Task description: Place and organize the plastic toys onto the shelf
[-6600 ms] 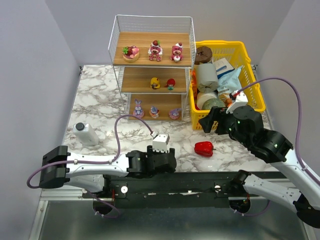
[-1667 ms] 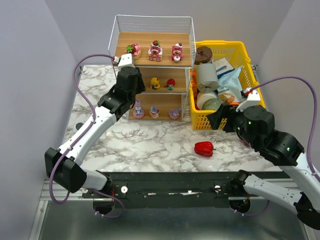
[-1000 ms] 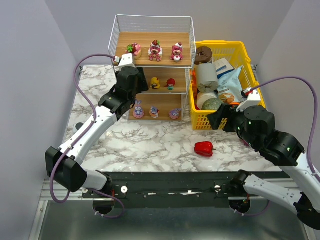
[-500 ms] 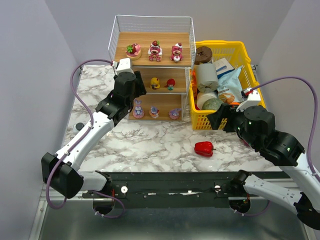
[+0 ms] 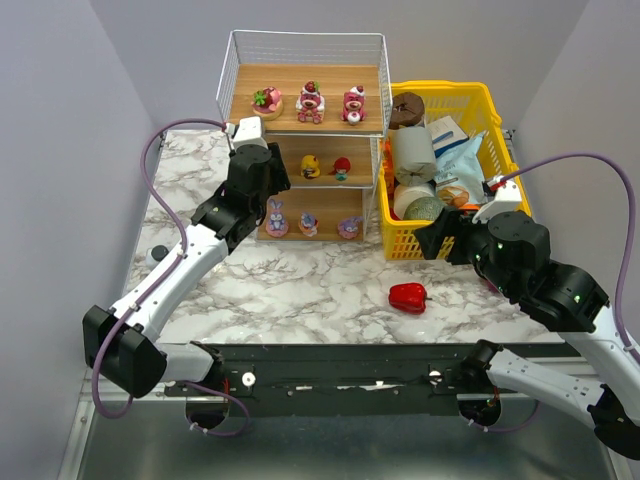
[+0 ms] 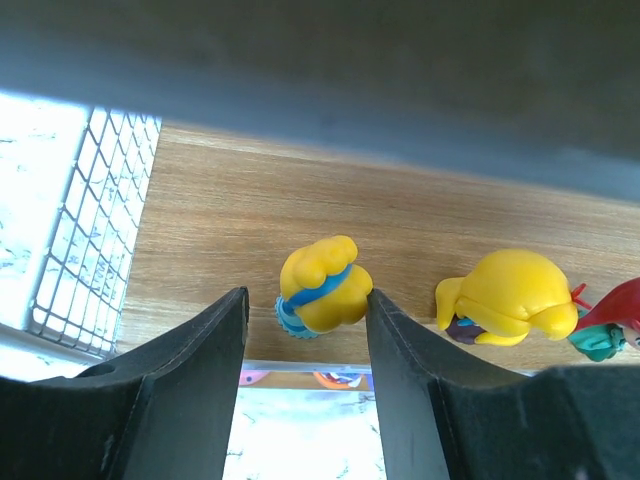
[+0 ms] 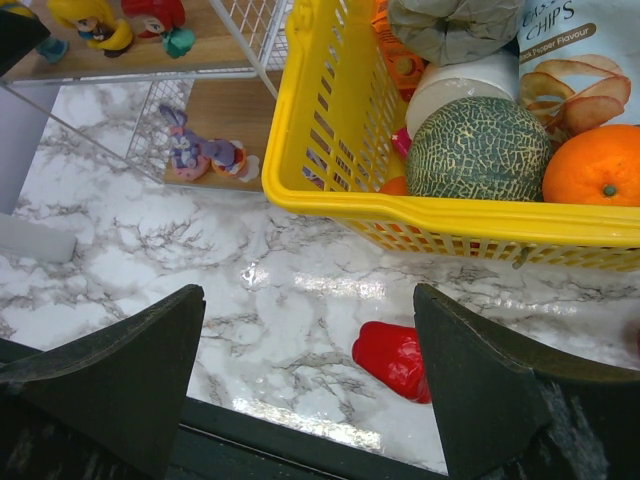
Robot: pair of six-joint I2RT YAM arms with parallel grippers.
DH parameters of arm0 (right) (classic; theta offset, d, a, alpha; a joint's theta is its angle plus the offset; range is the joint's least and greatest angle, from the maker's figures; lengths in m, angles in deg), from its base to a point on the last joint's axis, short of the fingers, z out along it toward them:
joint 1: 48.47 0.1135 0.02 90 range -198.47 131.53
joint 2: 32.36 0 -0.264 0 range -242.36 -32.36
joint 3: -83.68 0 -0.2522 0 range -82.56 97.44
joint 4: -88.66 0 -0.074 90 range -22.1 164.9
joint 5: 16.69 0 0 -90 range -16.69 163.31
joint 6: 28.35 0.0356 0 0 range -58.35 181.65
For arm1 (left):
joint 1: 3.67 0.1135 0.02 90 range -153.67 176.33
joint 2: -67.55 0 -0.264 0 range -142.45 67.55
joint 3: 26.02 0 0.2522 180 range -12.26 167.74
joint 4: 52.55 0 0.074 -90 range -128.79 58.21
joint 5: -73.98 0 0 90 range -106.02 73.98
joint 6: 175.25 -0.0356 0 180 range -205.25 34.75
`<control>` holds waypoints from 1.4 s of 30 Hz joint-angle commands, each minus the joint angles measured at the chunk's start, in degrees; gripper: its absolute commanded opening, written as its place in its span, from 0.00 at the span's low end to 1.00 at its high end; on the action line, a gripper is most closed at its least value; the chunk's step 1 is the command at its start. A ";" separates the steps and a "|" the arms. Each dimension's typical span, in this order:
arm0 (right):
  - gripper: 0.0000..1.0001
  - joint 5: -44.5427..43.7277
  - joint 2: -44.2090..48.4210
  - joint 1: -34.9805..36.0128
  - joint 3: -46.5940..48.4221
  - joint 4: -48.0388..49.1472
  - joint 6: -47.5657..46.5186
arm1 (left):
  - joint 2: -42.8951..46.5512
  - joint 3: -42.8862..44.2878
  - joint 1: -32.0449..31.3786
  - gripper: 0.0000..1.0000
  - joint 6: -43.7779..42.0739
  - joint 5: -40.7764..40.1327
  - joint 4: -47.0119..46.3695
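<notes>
Wooden shelf board — left end effector straddles yellow-haired doll, mesh leftward.

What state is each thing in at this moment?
Left gripper: open, jaws either side of a yellow-haired doll, gap on one side.
Right gripper: open, empty, above the table.
Doll: standing on the shelf's middle board.
Shelf: upright, toys on all three boards.
Basket: upright, full.
Pepper: lying on the table.
</notes>
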 commanded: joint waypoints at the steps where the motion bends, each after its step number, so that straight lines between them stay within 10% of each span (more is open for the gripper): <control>1: 0.92 -1.46 0.48 -0.26 -0.61 0.46 0.67 | 0.06 -1.88 0.30 0.58 -2.55 2.85 2.66; 17: 0.92 -1.55 0.65 -0.26 -0.87 0.46 0.84 | 1.11 -3.02 0.82 0.68 -6.51 9.45 3.36; 42: 0.92 -1.37 0.48 -0.26 -0.70 0.64 0.67 | 3.22 -6.19 3.11 0.54 -5.37 8.31 5.12</control>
